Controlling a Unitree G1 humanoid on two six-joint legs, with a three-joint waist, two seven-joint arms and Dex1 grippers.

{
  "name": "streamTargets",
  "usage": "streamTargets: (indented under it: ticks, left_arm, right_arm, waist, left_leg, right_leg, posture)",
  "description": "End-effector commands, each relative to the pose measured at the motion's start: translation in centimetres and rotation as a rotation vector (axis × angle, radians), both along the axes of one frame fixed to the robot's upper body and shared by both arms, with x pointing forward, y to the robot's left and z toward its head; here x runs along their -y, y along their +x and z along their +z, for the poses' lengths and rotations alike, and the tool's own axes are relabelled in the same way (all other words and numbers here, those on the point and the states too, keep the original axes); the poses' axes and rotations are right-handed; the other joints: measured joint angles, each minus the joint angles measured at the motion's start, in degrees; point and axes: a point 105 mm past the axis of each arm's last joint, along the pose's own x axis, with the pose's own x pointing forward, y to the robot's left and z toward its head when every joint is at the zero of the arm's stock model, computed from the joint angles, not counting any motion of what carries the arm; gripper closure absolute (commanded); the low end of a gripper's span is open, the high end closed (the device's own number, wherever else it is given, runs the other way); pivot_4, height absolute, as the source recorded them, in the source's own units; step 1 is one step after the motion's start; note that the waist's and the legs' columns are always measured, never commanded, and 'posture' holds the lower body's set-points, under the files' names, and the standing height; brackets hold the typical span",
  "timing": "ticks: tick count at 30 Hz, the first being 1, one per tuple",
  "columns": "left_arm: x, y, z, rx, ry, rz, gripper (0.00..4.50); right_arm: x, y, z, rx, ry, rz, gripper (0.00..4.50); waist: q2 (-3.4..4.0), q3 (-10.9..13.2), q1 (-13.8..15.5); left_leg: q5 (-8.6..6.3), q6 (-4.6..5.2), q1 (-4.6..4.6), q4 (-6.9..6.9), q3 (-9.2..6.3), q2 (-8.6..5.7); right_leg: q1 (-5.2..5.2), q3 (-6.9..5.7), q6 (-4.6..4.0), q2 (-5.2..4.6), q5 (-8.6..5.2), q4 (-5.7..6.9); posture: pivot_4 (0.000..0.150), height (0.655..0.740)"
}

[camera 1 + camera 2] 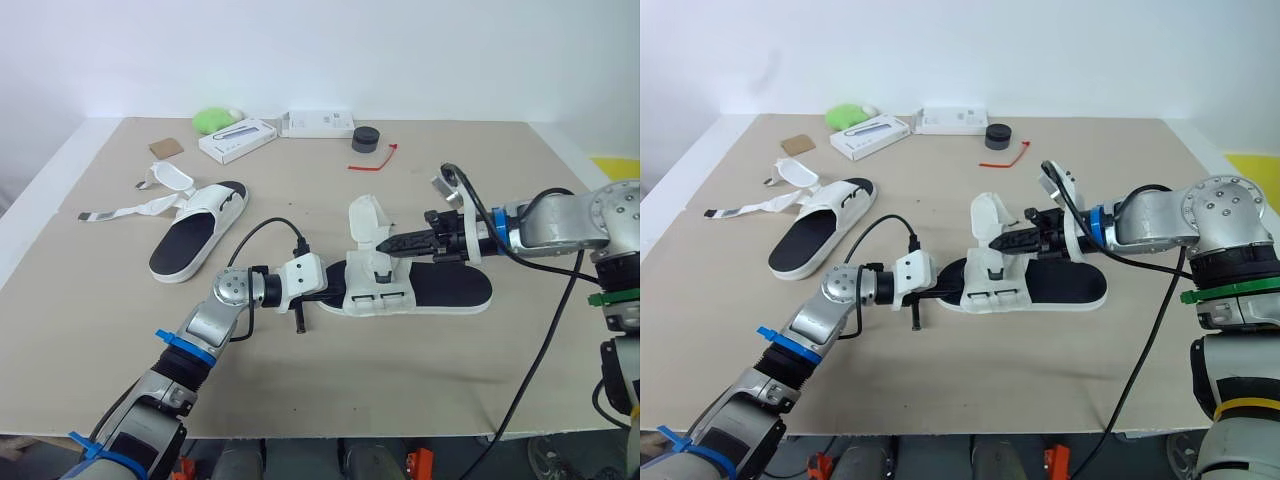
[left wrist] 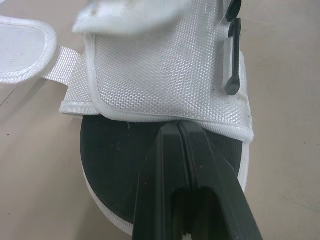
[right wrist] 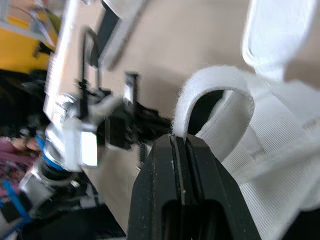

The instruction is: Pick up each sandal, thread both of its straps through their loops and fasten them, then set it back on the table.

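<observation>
One white sandal with a black insole [image 1: 440, 288] lies mid-table. My left gripper [image 1: 330, 296] is shut, and its fingertips [image 2: 177, 127] rest on the insole at the toe end, against the edge of the white upper [image 2: 165, 70]. My right gripper [image 1: 384, 246] reaches in from the right, shut on a white strap [image 3: 215, 85] that curls in a loop over its tips. A further white flap [image 1: 366, 213] stands up behind. The second sandal [image 1: 195, 242] lies to the left, its straps [image 1: 130, 210] spread loose on the table.
Along the far edge lie a brown card [image 1: 166, 147], a green object [image 1: 212, 120], a white box [image 1: 238, 139], a white pack [image 1: 318, 123], a black round cap [image 1: 365, 138] and a red tie [image 1: 375, 160]. A black cable [image 1: 545, 340] hangs from my right arm.
</observation>
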Motion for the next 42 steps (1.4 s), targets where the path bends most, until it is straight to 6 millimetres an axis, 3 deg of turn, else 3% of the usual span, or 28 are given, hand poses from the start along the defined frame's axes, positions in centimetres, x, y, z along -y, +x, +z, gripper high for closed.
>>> streamTargets:
  ticks: [1, 6, 9, 18, 21, 22, 26, 34, 42]
  left_arm:
    - [-0.4, 0.1, -0.6, -0.014, 0.016, 0.019, 4.5]
    - [-0.4, 0.1, -0.6, -0.015, 0.014, 0.016, 4.5]
    - [-0.4, 0.2, -0.5, -0.015, 0.014, 0.016, 4.5]
    - [-0.4, 0.3, -0.4, -0.017, 0.013, 0.019, 4.5]
    - [-0.4, 0.3, -0.4, -0.018, 0.011, 0.022, 4.5]
    - [-0.4, 0.3, -0.4, -0.019, 0.011, 0.024, 4.5]
    - [-0.5, 0.3, -0.5, -0.021, 0.01, 0.026, 4.5]
    - [-0.6, 0.3, -0.4, -0.028, 0.012, 0.024, 4.5]
    - [-0.5, 0.3, -0.4, -0.031, 0.015, 0.019, 4.5]
  right_arm:
    - [0.6, 0.2, 1.1, 0.038, 0.03, -0.01, 4.46]
    - [1.0, 0.3, 0.7, 0.038, 0.01, -0.011, 4.46]
    - [1.2, 1.3, 1.7, 0.069, 0.017, -0.038, 4.46]
    - [0.2, 4.4, 10.8, 0.347, 0.137, -0.079, 4.46]
    - [-0.2, 4.5, 12.1, 0.393, 0.175, -0.064, 4.46]
    - [-0.3, 4.3, 12.1, 0.387, 0.187, -0.046, 4.46]
    - [-1.1, 2.0, 7.9, 0.249, 0.145, 0.097, 4.46]
    - [-1.7, -3.0, 4.6, 0.177, 0.18, 0.339, 4.46]
    - [-0.7, -0.6, 2.2, 0.146, 0.115, 0.198, 4.46]
  waist:
    - [0.01, 0.0, -0.02]
    - [0.01, 0.0, -0.02]
    - [0.04, 0.0, -0.03]
    - [0.46, 0.14, -0.07]
    - [0.46, 0.14, -0.06]
    - [0.48, 0.15, -0.06]
    - [0.46, 0.13, -0.01]
    - [0.53, 0.12, -0.08]
    - [0.53, 0.12, -0.14]
  left_leg:
    - [0.0, 0.0, 0.0, 0.0, 0.0, 0.0]
    - [0.0, 0.0, 0.0, 0.0, 0.0, 0.0]
    - [0.0, 0.0, 0.0, 0.0, 0.0, 0.0]
    - [0.04, 0.05, -0.03, -0.02, 0.08, -0.01]
    - [0.03, 0.05, -0.04, -0.03, 0.08, -0.01]
    - [0.03, 0.05, -0.06, -0.03, 0.08, -0.01]
    - [0.03, 0.05, -0.11, -0.07, 0.07, -0.02]
    - [0.03, 0.05, -0.12, -0.06, 0.02, -0.04]
    - [0.08, 0.11, -0.1, 0.05, 0.04, -0.03]
  right_leg:
    - [-0.01, 0.0, 0.0, 0.0, 0.0, 0.0]
    - [-0.01, 0.0, 0.0, 0.01, 0.0, 0.0]
    - [-0.02, 0.0, 0.0, 0.02, 0.01, 0.0]
    - [-0.14, 0.05, 0.07, 0.03, 0.09, 0.01]
    - [-0.15, 0.05, 0.06, 0.03, 0.09, 0.01]
    - [-0.15, 0.05, 0.06, 0.02, 0.08, 0.01]
    - [-0.2, 0.05, 0.16, 0.02, 0.11, 0.03]
    - [-0.19, 0.05, 0.31, 0.02, 0.15, 0.06]
    - [-0.18, 0.05, 0.1, 0.03, 0.18, 0.06]
  posture:
    - [0.15, 0.74]
    - [0.15, 0.74]
    - [0.15, 0.74]
    - [0.15, 0.74]
    - [0.15, 0.74]
    - [0.15, 0.74]
    - [0.15, 0.74]
    - [0.15, 0.74]
    - [0.15, 0.74]
